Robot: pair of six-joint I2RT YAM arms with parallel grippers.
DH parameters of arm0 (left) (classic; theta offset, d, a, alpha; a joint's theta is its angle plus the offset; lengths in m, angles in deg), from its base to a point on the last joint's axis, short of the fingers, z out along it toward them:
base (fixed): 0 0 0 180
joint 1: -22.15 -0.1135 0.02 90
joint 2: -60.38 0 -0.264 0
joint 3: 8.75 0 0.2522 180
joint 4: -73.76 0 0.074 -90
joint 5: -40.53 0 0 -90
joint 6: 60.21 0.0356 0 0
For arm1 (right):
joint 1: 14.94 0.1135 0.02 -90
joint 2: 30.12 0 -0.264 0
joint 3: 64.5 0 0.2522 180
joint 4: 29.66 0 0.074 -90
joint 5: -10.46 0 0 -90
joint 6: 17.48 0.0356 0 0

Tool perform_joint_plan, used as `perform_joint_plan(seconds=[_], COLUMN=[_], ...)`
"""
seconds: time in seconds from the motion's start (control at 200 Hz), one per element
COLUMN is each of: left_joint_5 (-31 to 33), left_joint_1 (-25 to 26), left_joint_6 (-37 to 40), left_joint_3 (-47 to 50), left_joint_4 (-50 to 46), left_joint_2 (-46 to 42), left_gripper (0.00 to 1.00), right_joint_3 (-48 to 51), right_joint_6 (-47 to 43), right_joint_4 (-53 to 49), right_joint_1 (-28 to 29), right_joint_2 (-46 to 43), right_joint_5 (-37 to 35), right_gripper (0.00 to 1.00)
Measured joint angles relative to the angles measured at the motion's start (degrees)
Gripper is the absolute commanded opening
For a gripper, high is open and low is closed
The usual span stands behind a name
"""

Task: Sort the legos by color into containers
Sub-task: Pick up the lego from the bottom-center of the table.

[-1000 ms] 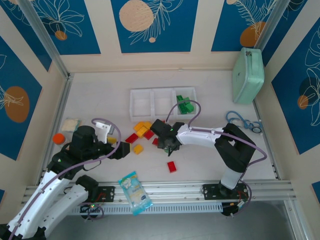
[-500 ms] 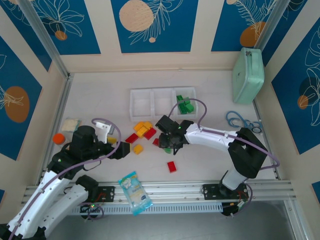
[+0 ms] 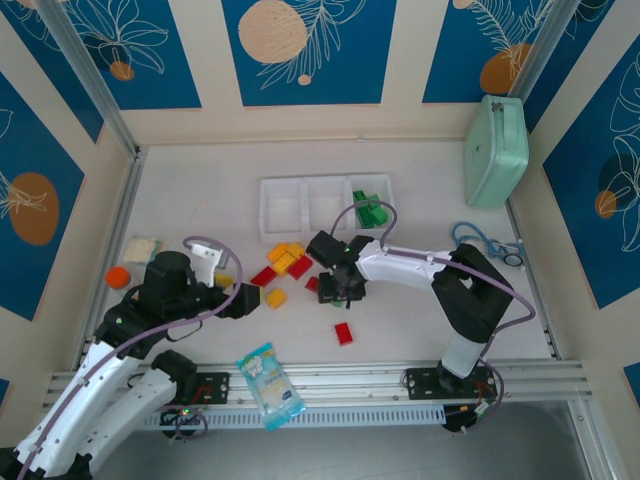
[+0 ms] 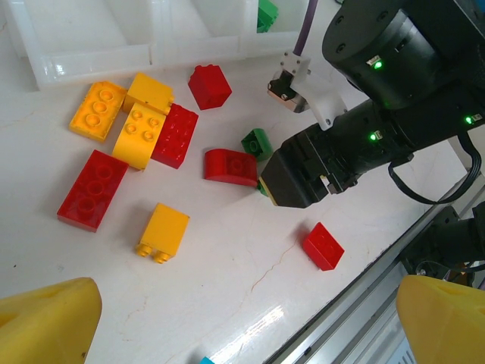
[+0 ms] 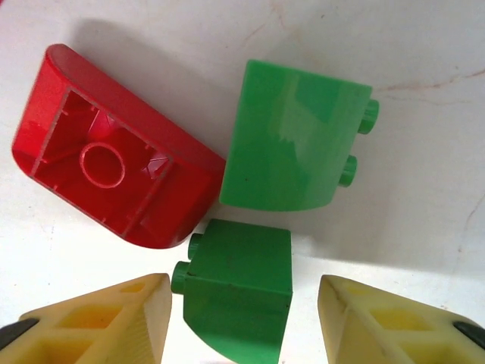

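Presently, green brick point(image 5: 239, 284) is straddled, not clamped, by partly opened right gripper point(image 5: 242, 326); left gripper point(image 4: 244, 318) is spread wide, empty.

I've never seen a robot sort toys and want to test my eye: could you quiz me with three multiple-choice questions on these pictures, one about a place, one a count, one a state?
1. Seen from above, which compartment of the tray holds the sorted green bricks?
A) left B) middle C) right
2. How many loose green bricks lie by the red brick in the right wrist view?
A) one B) two C) four
3. How is the left gripper?
A) shut on a yellow brick B) open, holding nothing C) shut on a red brick

Answers:
1 C, they sit in the right-hand compartment.
2 B, a lighter green brick and a darker green brick.
3 B, its yellow fingers stand far apart over bare table.
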Motion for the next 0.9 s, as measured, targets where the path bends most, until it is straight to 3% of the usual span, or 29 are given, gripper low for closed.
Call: perform_joint_plan(seconds=[0.33, 0.57, 0.735, 0.9], left_joint_5=[0.04, 0.04, 0.04, 0.09], left_joint_1=[0.0, 0.0, 0.0, 0.0], left_joint_6=[0.0, 0.0, 0.0, 0.0], left_joint_3=[0.0, 0.0, 0.0, 0.0], left_joint_4=[0.0, -0.02, -0.02, -0.02], left_joint_2=[0.04, 0.07, 0.04, -0.24], left_gripper=[1.0, 0.99, 0.99, 0.99], right_joint_3=[-2.25, -3.56, -5.07, -11.54], right_joint_6=[-2.67, -4.7, -7.67, -12.24], right_joint_4=[-1.03, -2.82, -5.57, -6.58], right_joint_1=[-0.09, -0.5, -3.04, -10.58], right_joint_2=[4.15, 4.04, -1.68, -9.4], right_joint_5=[0.0, 0.0, 0.61, 2.4], right_gripper=[0.32, 0.25, 0.23, 0.23])
